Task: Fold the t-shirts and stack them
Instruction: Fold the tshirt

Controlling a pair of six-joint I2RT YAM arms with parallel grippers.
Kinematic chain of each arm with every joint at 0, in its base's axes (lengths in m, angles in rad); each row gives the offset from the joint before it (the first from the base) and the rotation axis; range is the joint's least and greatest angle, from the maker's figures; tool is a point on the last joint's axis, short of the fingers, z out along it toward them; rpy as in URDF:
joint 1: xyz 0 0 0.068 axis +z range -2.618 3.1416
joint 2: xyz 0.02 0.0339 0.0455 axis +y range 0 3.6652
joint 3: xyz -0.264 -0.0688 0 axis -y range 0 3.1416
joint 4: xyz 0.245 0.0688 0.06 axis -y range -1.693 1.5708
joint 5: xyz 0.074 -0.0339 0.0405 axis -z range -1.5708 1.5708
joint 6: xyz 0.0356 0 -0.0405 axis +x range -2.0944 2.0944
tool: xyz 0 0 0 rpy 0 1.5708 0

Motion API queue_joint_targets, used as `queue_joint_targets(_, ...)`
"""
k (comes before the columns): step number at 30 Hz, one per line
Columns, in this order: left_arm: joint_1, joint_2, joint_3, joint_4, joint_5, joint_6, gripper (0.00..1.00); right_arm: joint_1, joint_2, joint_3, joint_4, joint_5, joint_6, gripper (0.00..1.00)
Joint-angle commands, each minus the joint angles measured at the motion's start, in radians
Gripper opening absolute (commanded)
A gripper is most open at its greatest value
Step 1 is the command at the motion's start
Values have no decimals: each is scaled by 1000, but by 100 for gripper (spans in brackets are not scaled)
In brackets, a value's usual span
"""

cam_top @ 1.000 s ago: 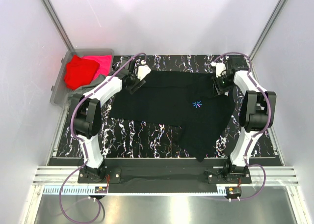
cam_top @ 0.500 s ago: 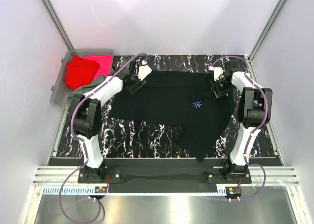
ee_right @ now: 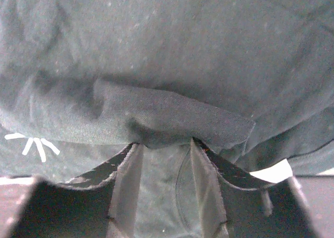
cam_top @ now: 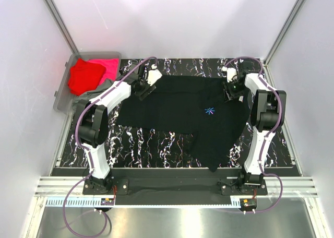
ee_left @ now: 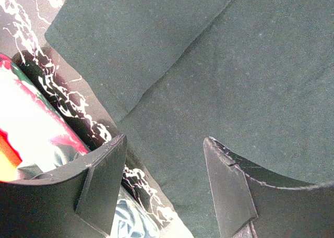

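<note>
The black t-shirt (cam_top: 182, 112) lies spread on the table (cam_top: 151, 139), near edge to far, presumably for smoothing before folding; the left gripper (ee_left: 164, 149) gapes empty over its far-left hem corner, the right gripper (ee_right: 162, 146) straddles a cloth ridge far-right, and whether it is holding or not I can't tell.

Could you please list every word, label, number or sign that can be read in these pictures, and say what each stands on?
None: no words, labels, brands or numbers can be read in any view.
Only sign: a small blue starburst print on the black cloth t-shirt, wordless.
The red cloth t-shirt and magenta-pink cloth t-shirt in the grey plastic bin show no print.
</note>
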State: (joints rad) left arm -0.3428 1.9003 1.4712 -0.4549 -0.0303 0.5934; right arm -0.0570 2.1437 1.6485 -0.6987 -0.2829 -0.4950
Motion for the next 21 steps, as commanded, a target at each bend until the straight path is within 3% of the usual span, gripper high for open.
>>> queue_joint_targets(1, -9, -3, 29, 21, -11, -1, 66, -1, 28, 54, 33, -30, 26, 45)
queue_joint_targets(4, -12, -1, 29, 21, -11, -4, 66, -1, 44, 68, 38, -36, 45, 37)
queue_joint_targets(8, -16, -1, 28, 22, -11, -3, 66, 0, 38, 73, 45, -45, 53, 8)
queue_joint_targets(10, -16, -1, 29, 21, -13, -3, 66, 0, 10, 63, 45, -47, 53, 3)
queue_joint_targets(21, -15, -6, 8, 25, -5, -12, 65, 5, -178, -22, -42, -44, 81, 0)
